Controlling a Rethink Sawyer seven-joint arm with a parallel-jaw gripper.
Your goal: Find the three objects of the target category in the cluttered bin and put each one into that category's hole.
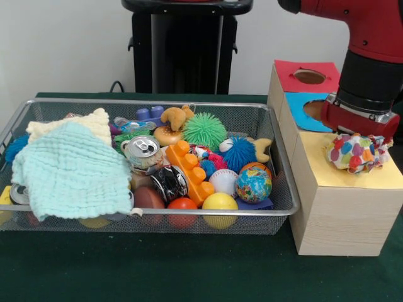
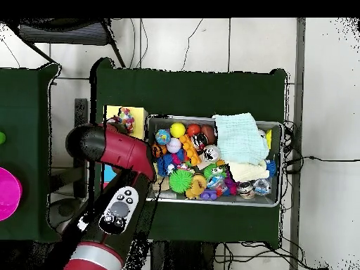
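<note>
Dotted white cloth [image 1: 356,153] sits bunched on the yellow top of the wooden box [image 1: 340,207], right under the gripper [image 1: 360,139], which presses down onto it from above. Cannot tell whether the gripper is closed on the cloth or has let go: the red wrist and the bundle itself hide that. No sign of the hole in the front view either; presumably covered by the bunched cloth, so the step looks like stuffing it through.

To do that well: keep the push centred over the opening, go straight down, and gather the loose edges spreading at the right before releasing, or a corner may snag on the rough rim and leave the cloth perched on top. Lift clear vertically so nothing drags back out.

Front view gives the height relations: cloth resting on the box top, the red and blue openings behind it uncovered, and the bin [image 1: 286,167] just beside the box on the green table [image 1: 189,270], with mint cloth [image 1: 72,173] and cream cloth [image 1: 69,126] heaped at its far end. No other dotted cloth recognisable among the toys there.

Overhead view shows the layout instead: cloth [image 2: 126,118] on the yellow square, bin [image 2: 275,200] alongside, arm crossing over the other two openings and hiding them.
</note>
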